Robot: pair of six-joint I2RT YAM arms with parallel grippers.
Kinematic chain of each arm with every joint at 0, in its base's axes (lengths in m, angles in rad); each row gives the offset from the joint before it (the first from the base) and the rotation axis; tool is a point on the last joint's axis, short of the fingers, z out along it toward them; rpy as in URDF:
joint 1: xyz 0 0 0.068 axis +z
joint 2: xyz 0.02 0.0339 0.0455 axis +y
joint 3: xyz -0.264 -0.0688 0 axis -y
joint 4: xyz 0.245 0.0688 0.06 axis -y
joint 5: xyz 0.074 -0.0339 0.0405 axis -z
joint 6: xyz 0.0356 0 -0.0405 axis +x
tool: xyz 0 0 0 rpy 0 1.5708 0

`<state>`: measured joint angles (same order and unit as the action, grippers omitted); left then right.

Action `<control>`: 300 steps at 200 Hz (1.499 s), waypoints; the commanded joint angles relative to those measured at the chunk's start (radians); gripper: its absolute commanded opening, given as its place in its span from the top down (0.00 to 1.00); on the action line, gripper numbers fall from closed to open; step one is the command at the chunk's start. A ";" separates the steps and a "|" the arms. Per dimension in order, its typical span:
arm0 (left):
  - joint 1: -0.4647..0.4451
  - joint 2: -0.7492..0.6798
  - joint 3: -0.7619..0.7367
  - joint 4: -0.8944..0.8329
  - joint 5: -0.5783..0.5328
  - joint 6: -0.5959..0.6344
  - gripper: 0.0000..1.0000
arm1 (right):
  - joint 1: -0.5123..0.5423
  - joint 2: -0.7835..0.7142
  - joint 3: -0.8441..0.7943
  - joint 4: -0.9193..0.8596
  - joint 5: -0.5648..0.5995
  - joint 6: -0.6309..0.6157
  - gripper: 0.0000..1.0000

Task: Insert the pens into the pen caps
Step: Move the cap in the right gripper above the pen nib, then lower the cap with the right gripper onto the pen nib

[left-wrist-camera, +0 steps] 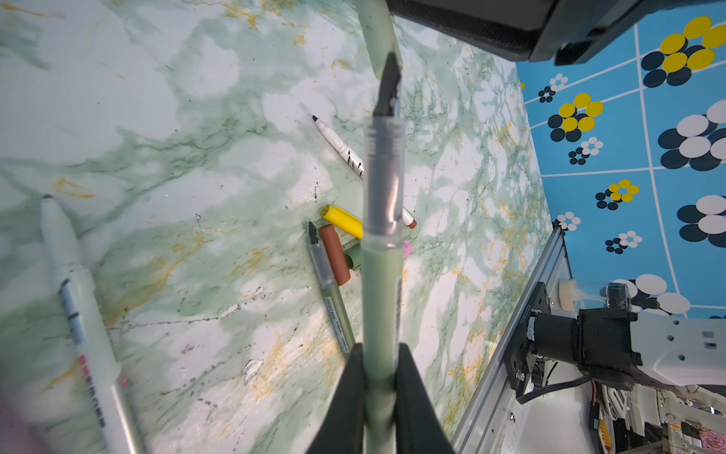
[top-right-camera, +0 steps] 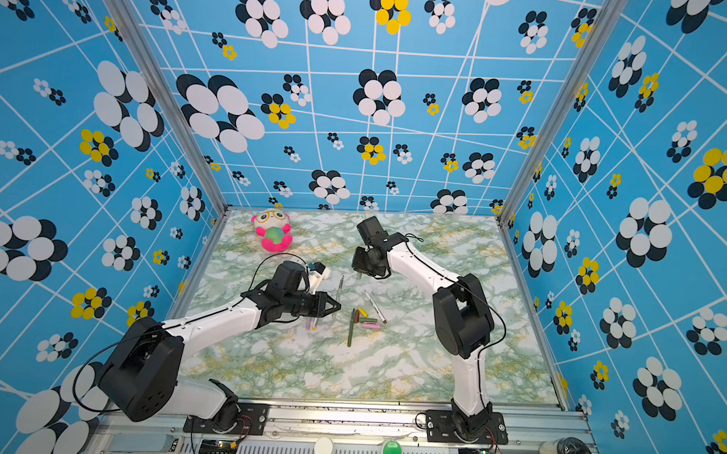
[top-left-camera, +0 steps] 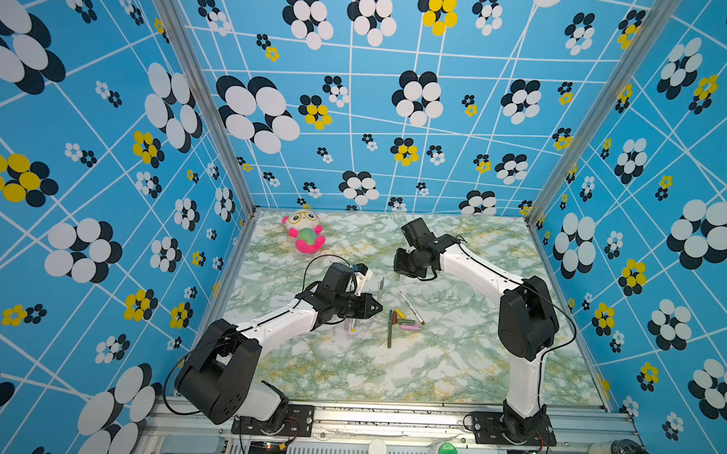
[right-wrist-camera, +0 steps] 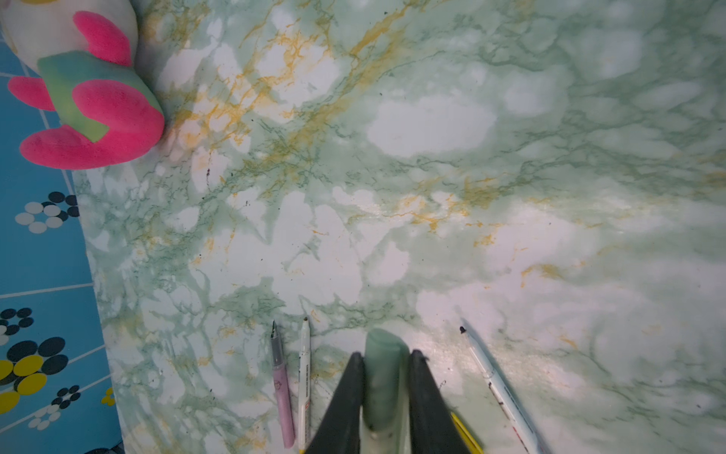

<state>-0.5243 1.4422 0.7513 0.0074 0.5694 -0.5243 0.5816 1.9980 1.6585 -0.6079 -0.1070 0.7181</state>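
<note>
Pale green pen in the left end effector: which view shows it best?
Left wrist view: the pale green pen fills it, nib to clamped barrel. In both top views it is a thin sliver; the right wrist view misses it.

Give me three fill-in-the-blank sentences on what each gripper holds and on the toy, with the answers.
The left gripper is shut on a pale grey-green ____.
The right gripper is shut on a short pale green ____.
The plush toy has ____ arms and legs.
Missing: pen; cap; pink.
</note>
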 commanded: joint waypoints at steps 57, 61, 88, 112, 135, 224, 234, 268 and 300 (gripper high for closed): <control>-0.032 0.039 0.051 0.012 0.016 0.009 1.00 | -0.003 -0.049 -0.006 0.048 -0.072 0.056 0.79; -0.034 0.041 0.052 0.012 0.017 0.009 1.00 | -0.003 -0.051 -0.007 0.049 -0.072 0.058 0.79; -0.037 0.052 0.056 0.013 0.014 0.010 1.00 | -0.004 -0.064 -0.014 0.052 -0.075 0.059 0.79; -0.039 0.058 0.059 0.015 0.008 0.008 1.00 | -0.003 -0.075 -0.018 0.053 -0.077 0.060 0.79; -0.039 0.060 0.058 0.019 0.004 0.005 1.00 | -0.004 -0.082 -0.024 0.055 -0.077 0.061 0.79; -0.040 0.060 0.053 0.025 -0.003 0.004 1.00 | 0.003 -0.081 -0.049 0.083 -0.099 0.076 0.79; -0.040 0.061 0.052 0.026 -0.003 0.004 1.00 | 0.005 -0.079 -0.046 0.083 -0.100 0.076 0.79; -0.040 0.061 0.045 0.032 -0.012 0.001 1.00 | 0.010 -0.079 -0.043 0.085 -0.105 0.078 0.79; -0.040 0.063 0.043 0.035 -0.017 0.000 1.00 | 0.016 -0.076 -0.043 0.090 -0.111 0.081 0.79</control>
<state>-0.5579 1.4849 0.7830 0.0124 0.5652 -0.5243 0.5854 1.9419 1.6161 -0.5335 -0.1978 0.7872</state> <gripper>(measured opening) 0.144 0.211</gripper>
